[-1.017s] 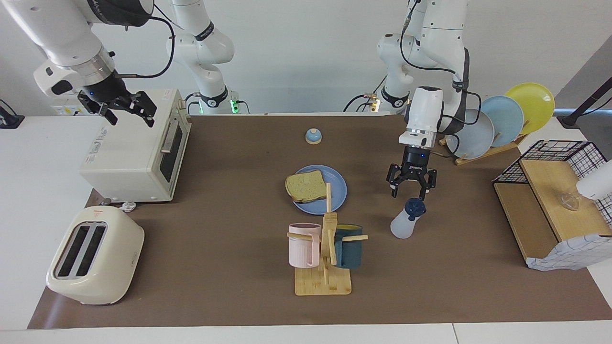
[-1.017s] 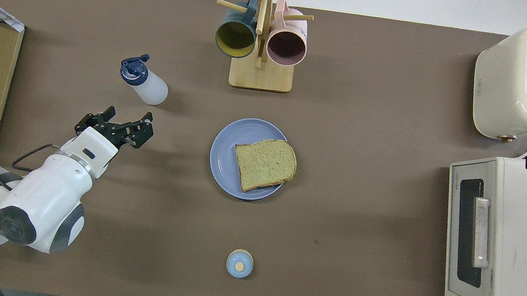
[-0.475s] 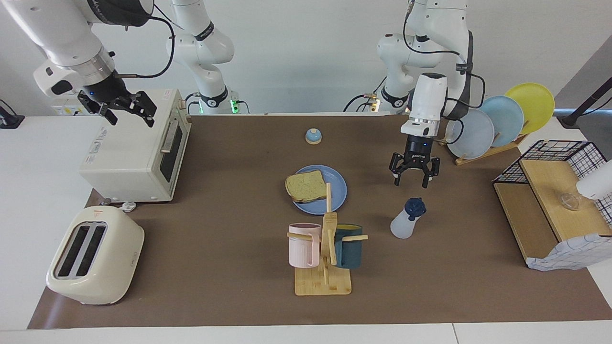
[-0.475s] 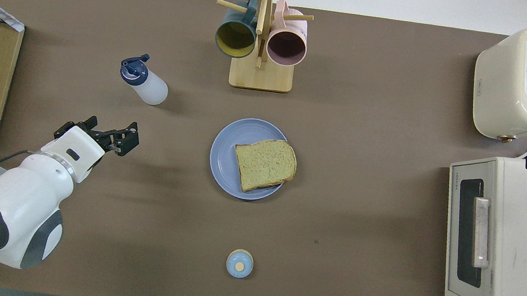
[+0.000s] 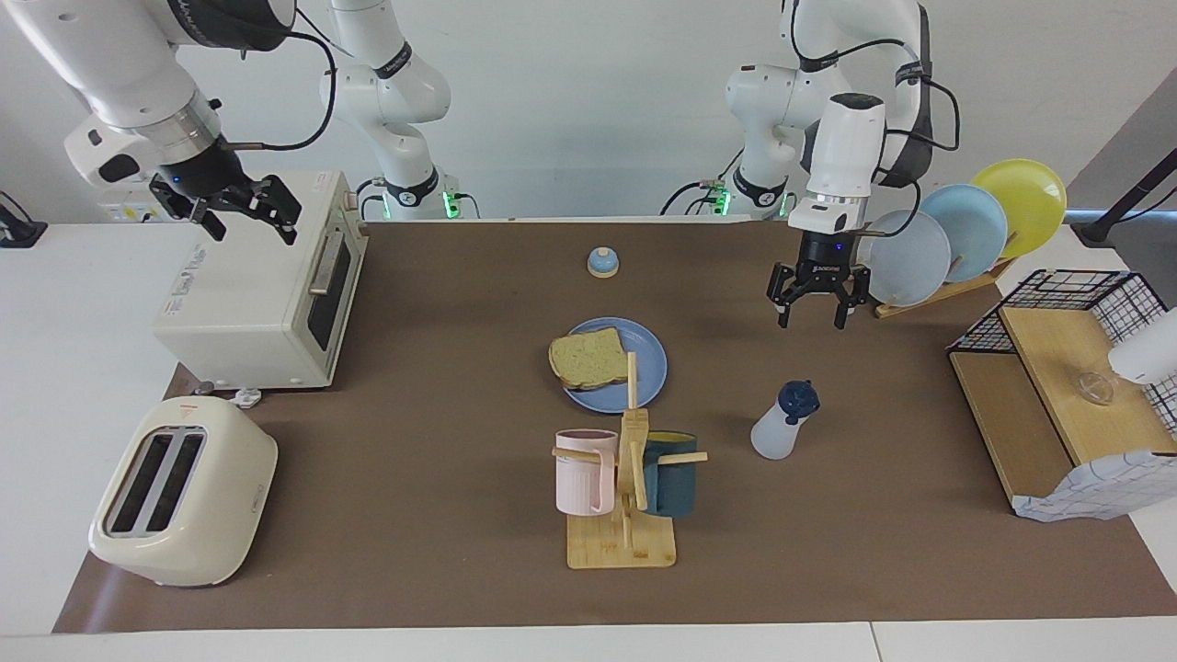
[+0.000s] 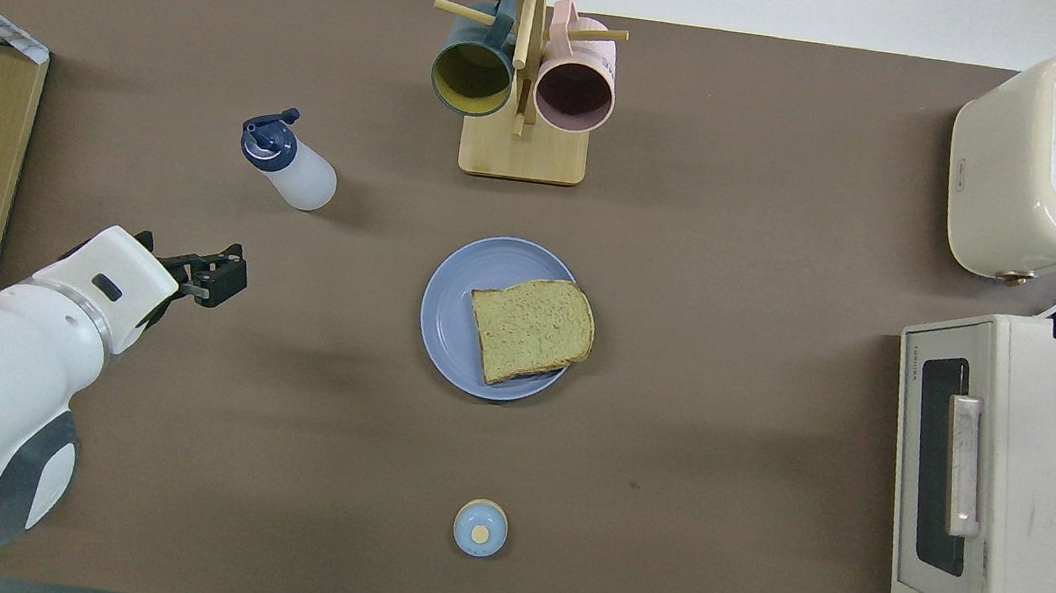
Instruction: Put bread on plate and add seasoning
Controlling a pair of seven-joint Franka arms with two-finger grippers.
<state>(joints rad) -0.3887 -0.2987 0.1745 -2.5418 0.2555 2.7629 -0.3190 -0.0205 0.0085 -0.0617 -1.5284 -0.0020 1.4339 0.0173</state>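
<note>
Round flat blue plate (image 5: pixel 644 368) mid-table holds the bread (image 5: pixel 588 358), a square slice w/ pale yellow-green crumb & brown crust, overhanging the rim toward my right arm's end. Seasoning bottle (image 5: pixel 780 423), cloudy white cone w/ navy cap, stands on the mat toward my left arm's end. My left gripper (image 5: pixel 812 317) hangs wide open, empty, over bare mat. My right gripper (image 5: pixel 245 223) waits spread & empty over the oven (image 5: pixel 248 285).

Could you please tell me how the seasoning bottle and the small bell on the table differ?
The seasoning bottle is a tall translucent white cone with a dark navy cap; the bell is a low blue-and-tan dome. The bottle stands farther from the robots than the plate, toward the left arm's end; the bell sits nearer to the robots than the plate. Neither is held.
</note>
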